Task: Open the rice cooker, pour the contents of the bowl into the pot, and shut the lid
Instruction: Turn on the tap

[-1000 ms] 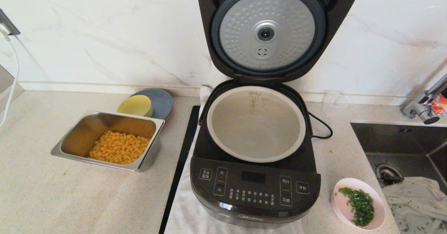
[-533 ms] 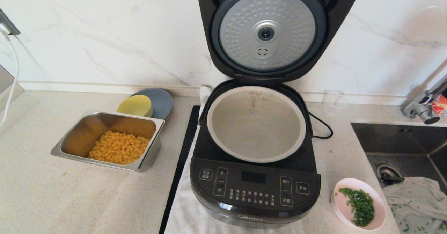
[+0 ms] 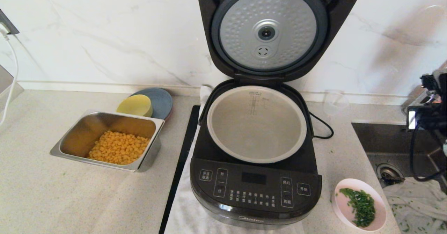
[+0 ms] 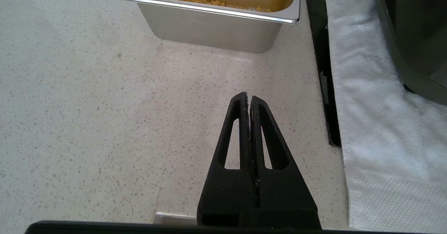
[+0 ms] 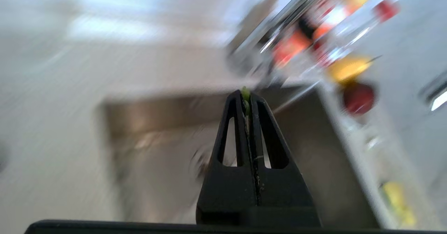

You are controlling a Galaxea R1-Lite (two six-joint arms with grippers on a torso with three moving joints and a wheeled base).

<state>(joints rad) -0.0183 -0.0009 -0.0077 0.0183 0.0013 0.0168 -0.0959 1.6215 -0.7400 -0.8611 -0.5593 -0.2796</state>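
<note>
The black rice cooker (image 3: 255,185) stands mid-counter with its lid (image 3: 269,31) swung fully up, dimpled silver underside showing. The light-grey pot (image 3: 256,122) inside looks empty. The pale-pink bowl (image 3: 344,206) holding chopped green herb (image 3: 361,206) rests on the counter right of the cooker's front. My right arm (image 3: 427,113) hangs at the right edge above the sink, well behind the bowl. The right gripper (image 5: 246,96) is shut, with a green scrap stuck between its tips. My left gripper (image 4: 248,97) is shut and empty, low over bare counter in front of the steel tray (image 4: 209,28).
The steel tray (image 3: 104,122) of yellow corn sits left of the cooker, with a yellow bowl (image 3: 135,105) on a blue plate (image 3: 162,101) behind it. A white towel (image 3: 188,213) lies under the cooker. The sink (image 3: 391,136) holds a cloth (image 3: 412,199); a tap stands behind.
My right arm has come into the head view at the right edge, above the sink. The cooker, lid, bowl and tray stay where they were.
</note>
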